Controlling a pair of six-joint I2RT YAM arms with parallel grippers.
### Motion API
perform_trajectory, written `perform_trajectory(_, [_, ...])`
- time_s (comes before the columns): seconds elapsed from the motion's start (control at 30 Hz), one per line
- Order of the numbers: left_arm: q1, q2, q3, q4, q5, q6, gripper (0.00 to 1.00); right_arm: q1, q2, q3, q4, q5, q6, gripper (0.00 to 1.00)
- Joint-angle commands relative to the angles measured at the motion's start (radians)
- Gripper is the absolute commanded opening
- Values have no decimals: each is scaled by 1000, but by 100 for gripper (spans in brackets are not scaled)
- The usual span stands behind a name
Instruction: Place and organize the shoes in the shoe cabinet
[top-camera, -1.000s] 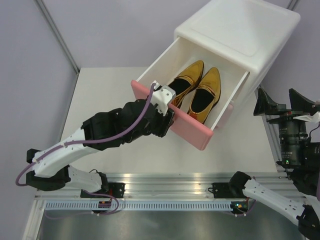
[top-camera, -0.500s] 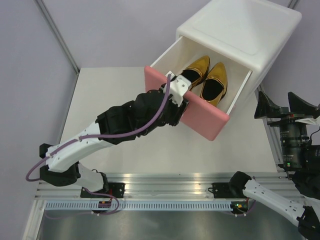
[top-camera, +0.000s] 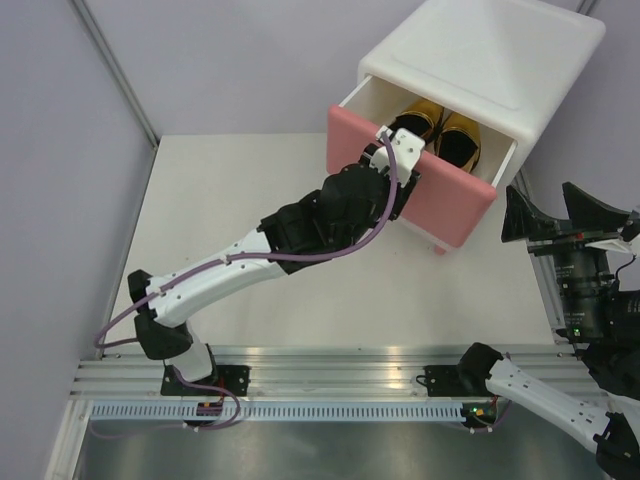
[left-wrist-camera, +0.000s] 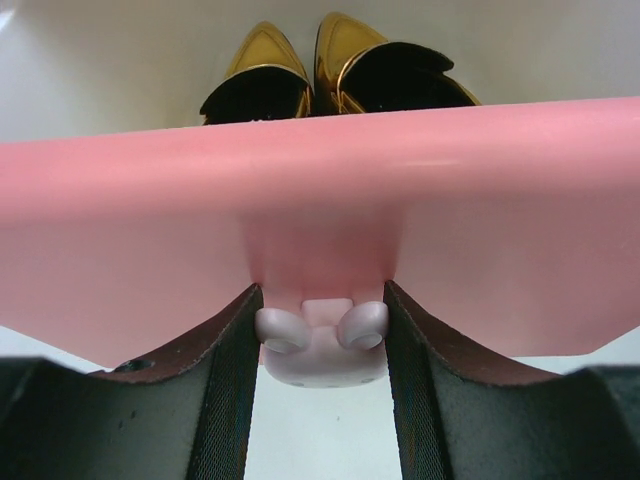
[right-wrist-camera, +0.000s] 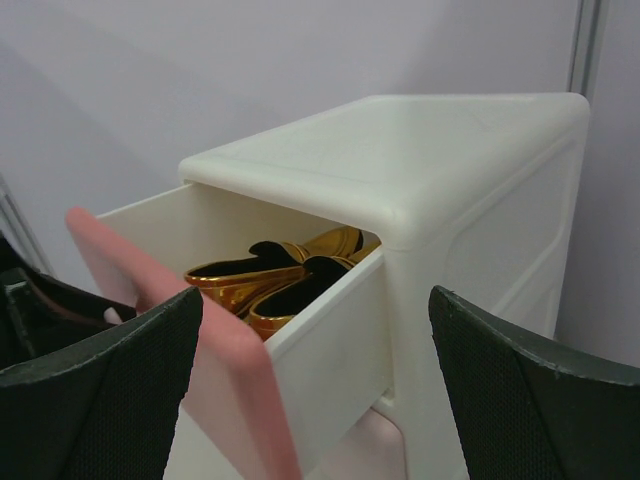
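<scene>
Two gold shoes (top-camera: 462, 138) lie side by side in the top drawer (top-camera: 420, 190) of the shoe cabinet (top-camera: 490, 60), which stands at the far right of the table (top-camera: 230, 200). From above we see the drawer partly pulled out and the left gripper (top-camera: 400, 160) pressed to its pink front, but its handle is hidden under the wrist. Only the left wrist view gives us that handle. There the bunny knob (left-wrist-camera: 322, 345) sits between the two dark fingers (left-wrist-camera: 225, 390), which touch it on both sides, so we read the left gripper (left-wrist-camera: 320, 305) as clenched on the knob. Over the pink rim the shoes (left-wrist-camera: 385, 70) show pointed toes aimed into the cabinet and dark insides nearest the front, just beyond the gripper. The right wrist view alone shows us the drawer's white side wall (right-wrist-camera: 330, 340) and a lower pink front (right-wrist-camera: 362, 448) beneath it. The right gripper (right-wrist-camera: 315, 300) hangs released, fingers spread wide, well apart from the cabinet (right-wrist-camera: 400, 170).
</scene>
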Motion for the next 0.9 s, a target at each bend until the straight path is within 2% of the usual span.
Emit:
perform_trajectory(0.0, [34, 32, 23, 343, 36, 25, 36, -2, -4, -3, 27, -75, 31, 98])
perform_trajectory(0.23, [77, 136, 35, 499, 59, -81, 37, -2, 6, -13, 40, -128, 75, 98])
perform_trajectory(0.47, [101, 262, 151, 529, 90, -90, 40, 0, 23, -14, 37, -153, 121, 98])
perform_trajectory(0.67, [124, 316, 165, 563, 119, -98, 48, 0, 23, -16, 25, -150, 137, 98])
perform_trajectory(0.87, [130, 333, 162, 570, 141, -107, 63, 0, 29, -16, 10, -147, 137, 98])
